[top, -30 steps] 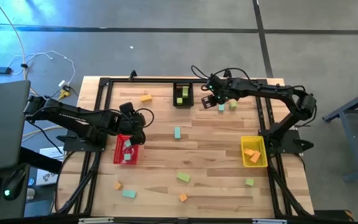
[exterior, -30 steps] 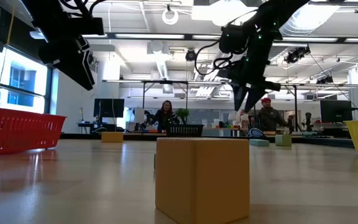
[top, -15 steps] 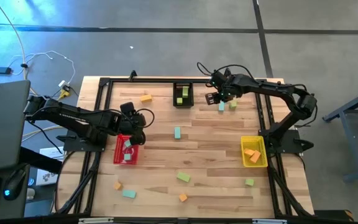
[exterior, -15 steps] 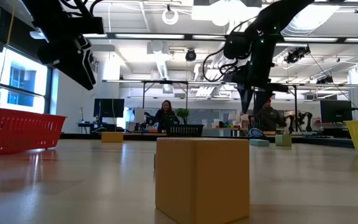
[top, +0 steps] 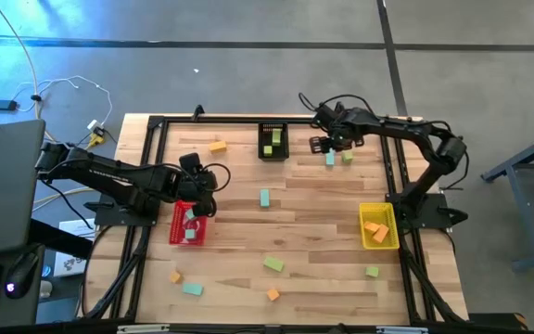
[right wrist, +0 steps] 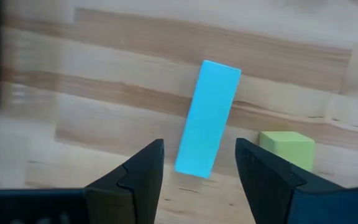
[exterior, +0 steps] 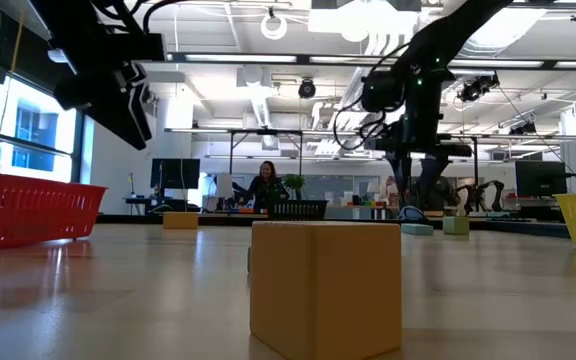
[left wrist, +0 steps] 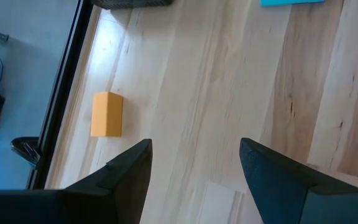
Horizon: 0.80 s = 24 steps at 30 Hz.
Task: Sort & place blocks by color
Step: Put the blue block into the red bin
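Observation:
Small orange, lime green and mint-teal blocks lie scattered on the wooden table. My right gripper (top: 327, 144) is open and hovers near the far edge over a teal bar (right wrist: 207, 127), which lies flat between its fingers in the right wrist view. A green cube (right wrist: 286, 149) sits beside the bar. My left gripper (top: 202, 181) is open and empty above the far end of the red bin (top: 188, 223). Its wrist view shows an orange block (left wrist: 107, 114) on the table.
A black bin (top: 273, 141) at the far edge holds green blocks. A yellow bin (top: 378, 225) on the right holds orange ones, and the red bin holds teal. Loose blocks: teal (top: 264, 198) mid-table, green (top: 273, 264), orange (top: 273, 294) and teal (top: 191, 289) near the front edge.
My right gripper has moved toward the table's right edge, away from the black bin, and now stands over the teal bar. Its wrist has turned as it went. No block has moved.

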Each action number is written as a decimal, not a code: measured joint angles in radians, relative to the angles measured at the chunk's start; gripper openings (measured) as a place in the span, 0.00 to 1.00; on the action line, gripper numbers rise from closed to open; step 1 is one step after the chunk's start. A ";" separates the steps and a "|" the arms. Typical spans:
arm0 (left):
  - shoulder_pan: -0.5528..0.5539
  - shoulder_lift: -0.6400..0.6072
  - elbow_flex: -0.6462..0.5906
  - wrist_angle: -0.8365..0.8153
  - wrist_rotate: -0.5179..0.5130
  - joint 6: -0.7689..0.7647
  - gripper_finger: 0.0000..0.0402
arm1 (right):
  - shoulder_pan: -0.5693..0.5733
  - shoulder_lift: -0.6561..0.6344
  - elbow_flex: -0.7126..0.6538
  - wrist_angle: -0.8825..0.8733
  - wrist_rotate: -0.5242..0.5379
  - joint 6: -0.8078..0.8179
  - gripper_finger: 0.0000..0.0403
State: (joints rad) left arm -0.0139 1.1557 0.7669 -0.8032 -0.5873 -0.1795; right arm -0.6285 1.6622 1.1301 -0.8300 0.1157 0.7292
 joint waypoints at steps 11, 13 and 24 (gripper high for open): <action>0.000 0.000 0.000 0.001 0.000 0.000 0.57 | 0.000 0.122 0.000 0.018 -0.019 0.015 0.46; 0.000 0.000 0.000 0.000 0.000 0.000 0.57 | 0.000 0.133 0.000 0.018 -0.019 0.015 0.46; 0.000 0.000 0.000 0.001 0.000 0.000 0.57 | 0.000 0.139 0.000 0.018 -0.002 0.044 0.46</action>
State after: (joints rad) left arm -0.0139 1.1557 0.7666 -0.8021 -0.5872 -0.1795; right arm -0.6285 1.8011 1.1301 -0.8119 0.1135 0.7727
